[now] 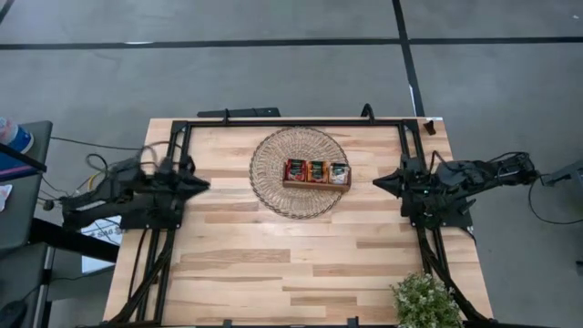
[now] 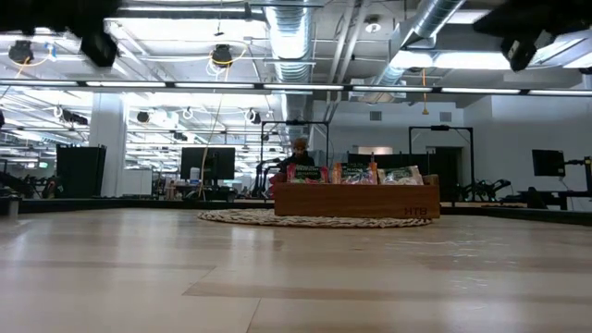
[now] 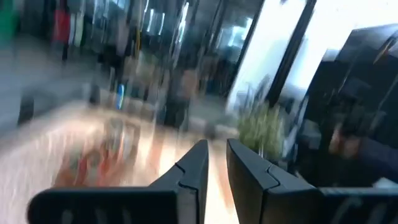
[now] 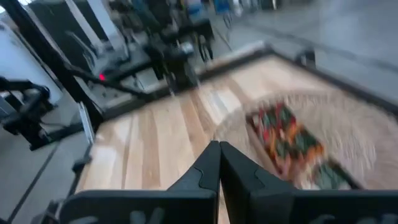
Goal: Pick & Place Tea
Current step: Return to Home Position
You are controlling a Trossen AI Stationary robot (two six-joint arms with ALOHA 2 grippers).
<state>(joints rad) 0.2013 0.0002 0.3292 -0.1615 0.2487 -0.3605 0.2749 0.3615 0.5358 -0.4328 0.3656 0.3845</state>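
Observation:
The tea sachets (image 1: 315,170), red-orange, dark and pale, stand on edge in a brown three-compartment wooden tray (image 1: 315,183). The tray rests on a round woven mat (image 1: 273,173) at the table's far middle. In the low view, the sachets (image 2: 356,173) poke above the tray's wall (image 2: 356,200). My left gripper (image 1: 205,183) hovers left of the mat, pointing toward it, its fingers (image 3: 198,163) a narrow gap apart with nothing between them. My right gripper (image 1: 376,182) hovers right of the mat, shut and empty (image 4: 219,149), pointing at the tray (image 4: 283,163).
A small green potted plant (image 1: 425,301) stands at the table's near right corner. A dark metal frame (image 1: 291,122) runs along the far edge and down both sides. Bare wood (image 1: 291,264) lies between the mat and the near edge.

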